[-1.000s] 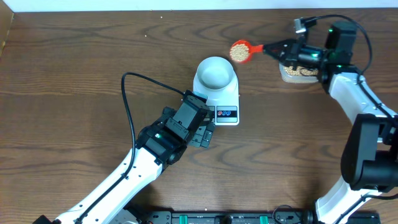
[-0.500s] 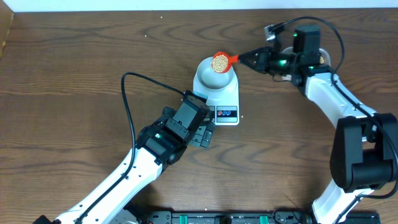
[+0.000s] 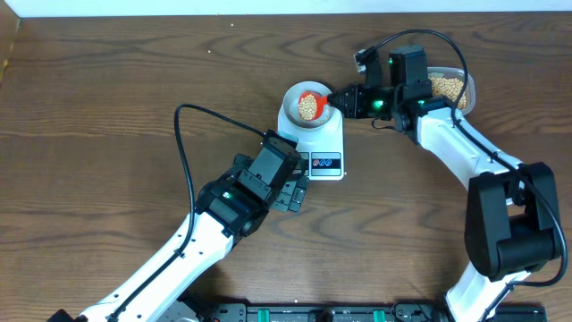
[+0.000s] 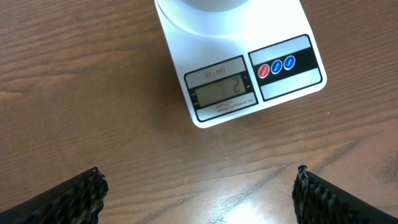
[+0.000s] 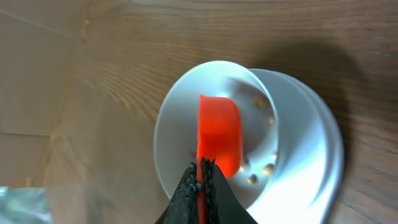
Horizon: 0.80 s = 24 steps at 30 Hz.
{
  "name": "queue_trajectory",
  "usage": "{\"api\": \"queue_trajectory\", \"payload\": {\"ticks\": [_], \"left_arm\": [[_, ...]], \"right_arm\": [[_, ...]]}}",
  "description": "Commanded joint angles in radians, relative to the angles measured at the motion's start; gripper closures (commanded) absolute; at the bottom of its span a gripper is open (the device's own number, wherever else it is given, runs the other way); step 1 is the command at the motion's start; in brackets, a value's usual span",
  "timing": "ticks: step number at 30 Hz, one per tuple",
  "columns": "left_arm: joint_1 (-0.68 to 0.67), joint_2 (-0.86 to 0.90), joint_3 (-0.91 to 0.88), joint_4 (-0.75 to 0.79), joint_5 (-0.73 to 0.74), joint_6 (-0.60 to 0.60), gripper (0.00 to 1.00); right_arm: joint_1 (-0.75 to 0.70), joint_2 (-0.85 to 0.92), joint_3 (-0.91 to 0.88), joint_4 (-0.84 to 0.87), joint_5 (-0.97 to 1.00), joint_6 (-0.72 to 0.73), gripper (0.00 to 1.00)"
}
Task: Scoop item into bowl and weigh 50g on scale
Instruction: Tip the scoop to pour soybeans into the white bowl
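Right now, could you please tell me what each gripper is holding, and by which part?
The right gripper holds the red scoop by its handle, cup over the bowl. The left gripper is open and empty.

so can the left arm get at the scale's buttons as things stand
Probably yes: the left end effector hangs open just in front of the scale, with only bare table between it and the buttons.

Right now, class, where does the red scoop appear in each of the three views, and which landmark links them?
Overhead: red scoop upper middle, over the bowl.
Left wrist: not in it; only the bowl's underside shows at the top edge.
Right wrist: centre, over the bowl, held by the right tool.
Shared landmark: the bowl.
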Motion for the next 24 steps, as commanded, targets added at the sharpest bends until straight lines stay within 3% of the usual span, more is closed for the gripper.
{"api": "queue_trajectory", "payload": {"ticks": [1, 6, 15, 19, 24], "left_arm": [[0.0, -0.004, 0.0, -0.001, -0.017, -0.006, 0.02], [0.0, -0.004, 0.0, -0.001, -0.017, -0.006, 0.02], [0.0, -0.004, 0.0, -0.001, -0.017, -0.006, 0.02], [0.0, -0.004, 0.0, -0.001, -0.017, -0.006, 0.02], [0.0, -0.004, 0.0, -0.001, -0.017, -0.006, 0.02]], "right_arm": [[0.027, -0.085, 0.002, -0.031, 0.106, -0.114, 0.99], [0.094, -0.141, 0.002, -0.065, 0.296, -0.204, 0.99], [0.311, -0.169, 0.002, -0.072, 0.816, -0.414, 0.98], [0.367, -0.169, 0.002, -0.064, 0.923, -0.473, 0.99], [0.382, -0.172, 0.002, -0.047, 0.934, -0.427, 0.99]]}}
